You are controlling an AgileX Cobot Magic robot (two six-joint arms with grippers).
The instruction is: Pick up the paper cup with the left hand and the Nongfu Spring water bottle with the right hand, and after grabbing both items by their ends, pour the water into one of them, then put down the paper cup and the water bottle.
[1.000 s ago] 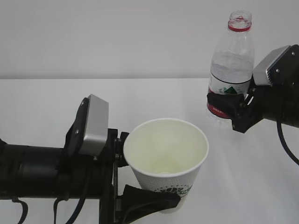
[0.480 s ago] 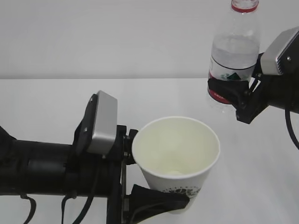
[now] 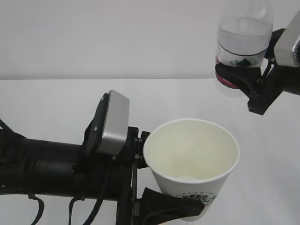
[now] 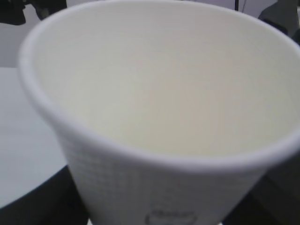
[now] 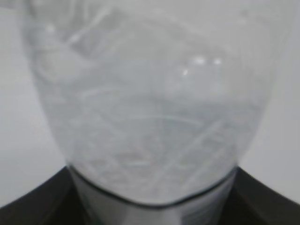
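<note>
A: status?

B: my left hand (image 3: 161, 187) is gripping the paper cup (image 3: 191, 164) low on its wall, mouth up, sitting at 6 o'clock in the exterior view. The cup is looking dry inside; a faint pale patch at the bottom, can't tell what it is

A: and the right?

B: my right hand (image 3: 253, 77) is clamping the Nongfu Spring water bottle (image 3: 243, 37) at the red label, up at 1 o'clock. Neck is running out of frame

A: what changed?

B: over the last second the bottle has been climbing and sliding toward 3 o'clock, and the cup has been rising and drifting the same way. Bottle is still upright, water (image 5: 150, 140) is sitting inside, nothing pouring

A: meaning?

B: both picks are done, I'm judging this as lining up for the pour. The bottle is well apart from the cup rim, so it's needing to come over the mouth before tilting
</note>
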